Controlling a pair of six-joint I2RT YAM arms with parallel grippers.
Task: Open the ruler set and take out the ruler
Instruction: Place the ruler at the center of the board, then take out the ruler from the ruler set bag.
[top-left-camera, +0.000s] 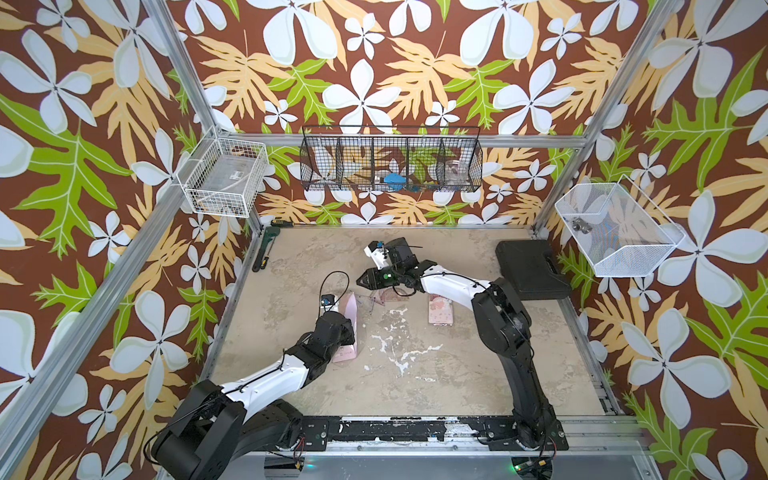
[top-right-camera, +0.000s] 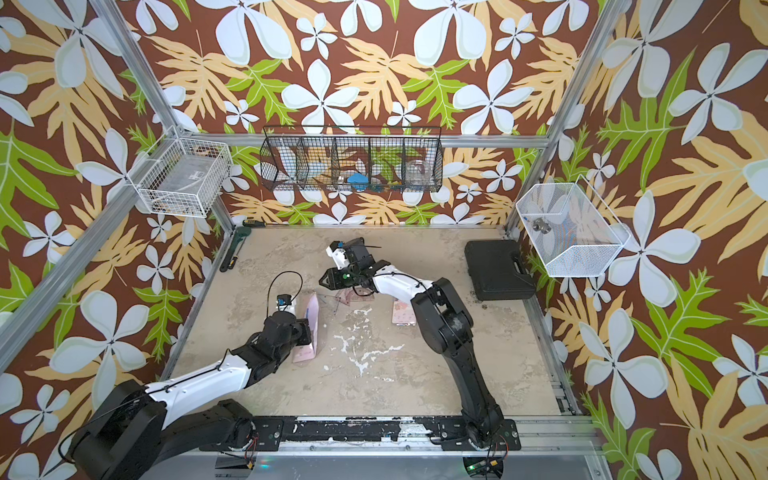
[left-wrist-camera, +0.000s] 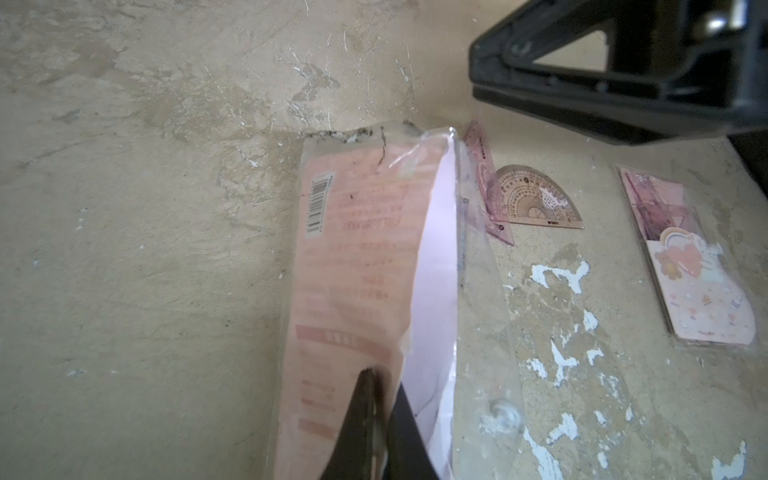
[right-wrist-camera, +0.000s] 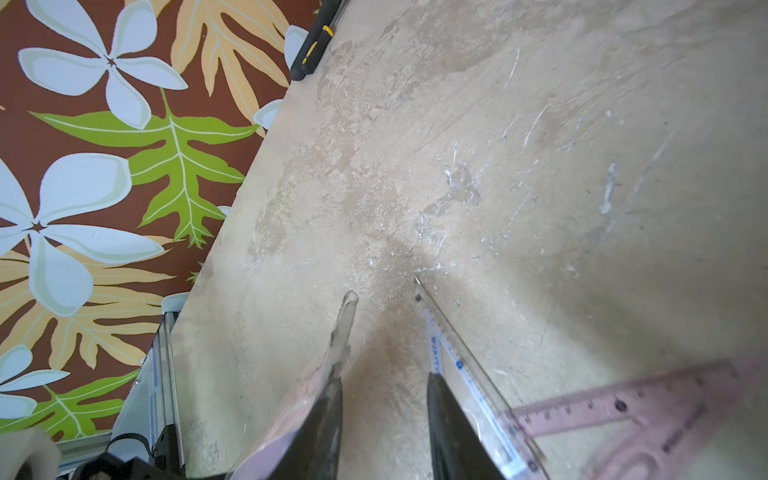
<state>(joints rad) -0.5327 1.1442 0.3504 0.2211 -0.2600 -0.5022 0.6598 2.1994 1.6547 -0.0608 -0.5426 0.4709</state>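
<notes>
Jaws: our left gripper (left-wrist-camera: 380, 399) pinches the pouch (left-wrist-camera: 353, 257), and our right gripper (right-wrist-camera: 390, 336) stands spread. The ruler (right-wrist-camera: 461, 365) lies lengthwise just outside its finger (right-wrist-camera: 444, 415).

On the table (top-left-camera: 436, 386), set square (left-wrist-camera: 484, 178) and protractor (left-wrist-camera: 540, 201) lie between the ruler set (top-left-camera: 350, 309), left, and another packet (left-wrist-camera: 698, 274); tool case (top-left-camera: 532, 269) right-rear.

Left arm (top-left-camera: 266, 382) stretched low and forward, left gripper (left-wrist-camera: 376, 374) pinched tight on the edge of the pouch (left-wrist-camera: 353, 257). Right arm (top-left-camera: 511, 332) stands tall, elbow bent, forearm angled toward the middle, right gripper (right-wrist-camera: 390, 336) with jaws apart, clasping nothing.
</notes>
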